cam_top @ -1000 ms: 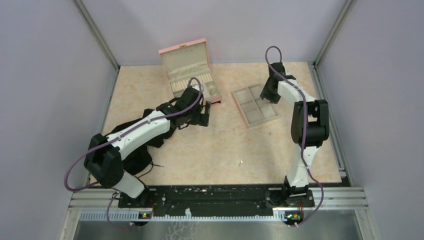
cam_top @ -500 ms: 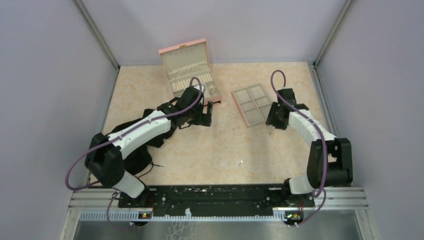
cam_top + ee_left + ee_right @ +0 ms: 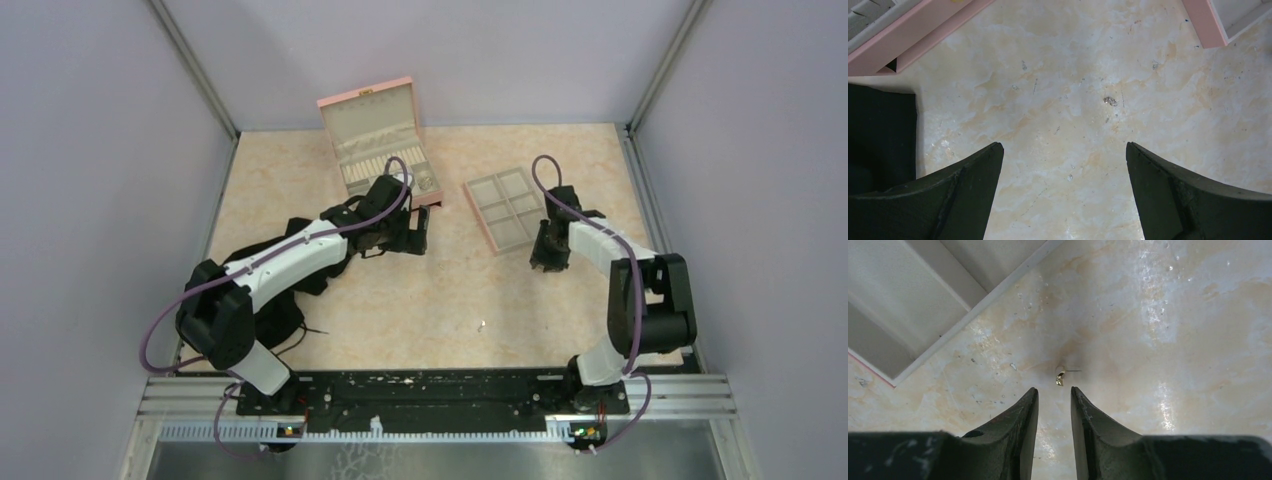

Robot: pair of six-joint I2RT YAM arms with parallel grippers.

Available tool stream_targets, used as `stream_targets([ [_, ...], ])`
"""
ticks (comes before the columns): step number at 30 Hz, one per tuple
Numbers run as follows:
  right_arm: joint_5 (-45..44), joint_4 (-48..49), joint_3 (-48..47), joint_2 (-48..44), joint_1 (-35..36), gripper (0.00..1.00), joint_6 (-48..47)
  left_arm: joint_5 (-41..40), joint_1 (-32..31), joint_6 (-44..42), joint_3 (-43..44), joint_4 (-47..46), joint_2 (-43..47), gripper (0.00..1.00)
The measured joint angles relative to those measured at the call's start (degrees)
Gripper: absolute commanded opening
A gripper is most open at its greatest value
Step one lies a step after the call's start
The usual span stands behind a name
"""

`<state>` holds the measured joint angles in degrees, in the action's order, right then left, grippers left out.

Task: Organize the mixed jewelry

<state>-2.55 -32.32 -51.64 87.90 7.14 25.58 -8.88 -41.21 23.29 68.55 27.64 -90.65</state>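
Observation:
A tiny pale-gold jewelry piece (image 3: 1060, 376) with a thin pin lies on the marble table, just beyond the tips of my right gripper (image 3: 1054, 389). Its jaws stand a narrow gap apart with nothing between them. In the top view the right gripper (image 3: 545, 262) is low at the near right corner of the six-compartment tray (image 3: 487, 229). My left gripper (image 3: 1063, 147) is wide open and empty over bare table, with a small glinting speck (image 3: 1110, 101) ahead of it. In the top view it (image 3: 418, 232) is just in front of the pink box (image 3: 368, 104). Another speck (image 3: 482, 324) lies mid-table.
A black cloth (image 3: 275, 315) lies under the left arm and shows in the left wrist view (image 3: 878, 130). The box's edge (image 3: 908, 37) and the tray's corner (image 3: 1205, 25) frame the left wrist view. The tray's rim (image 3: 998, 292) fills the right wrist view's upper left. Walls enclose the table.
My right gripper has swung from the tray's far right side round to its near right corner and come down low. My left gripper has shifted slightly right.

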Motion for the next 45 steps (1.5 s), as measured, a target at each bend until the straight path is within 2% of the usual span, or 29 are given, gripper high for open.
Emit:
stream_targets([
  [9,-0.98,0.92,0.00,2.67,0.85,0.27,1.07,-0.02,0.00,0.02,-0.02,-0.48,0.00,0.98],
  [16,-2.12,1.60,-0.13,3.58,1.09,0.20,1.60,-0.07,0.00,0.07,-0.28,-0.81,0.02,0.98],
  [22,-3.39,1.60,-0.22,3.67,1.31,0.00,1.73,-0.07,0.00,0.20,-1.49,-1.01,0.02,0.98],
  [29,-3.96,0.74,-1.53,3.67,1.66,0.00,1.86,-0.39,0.00,0.26,-1.53,-1.07,0.04,0.98],
  [38,-5.38,-1.86,-13.57,4.72,1.75,0.00,1.14,-1.31,0.00,0.63,-1.97,-1.07,1.01,0.98],
  [45,-5.51,-0.44,-25.92,15.19,1.75,0.00,1.05,-2.71,0.00,1.11,-2.10,-1.01,2.38,0.98],
])
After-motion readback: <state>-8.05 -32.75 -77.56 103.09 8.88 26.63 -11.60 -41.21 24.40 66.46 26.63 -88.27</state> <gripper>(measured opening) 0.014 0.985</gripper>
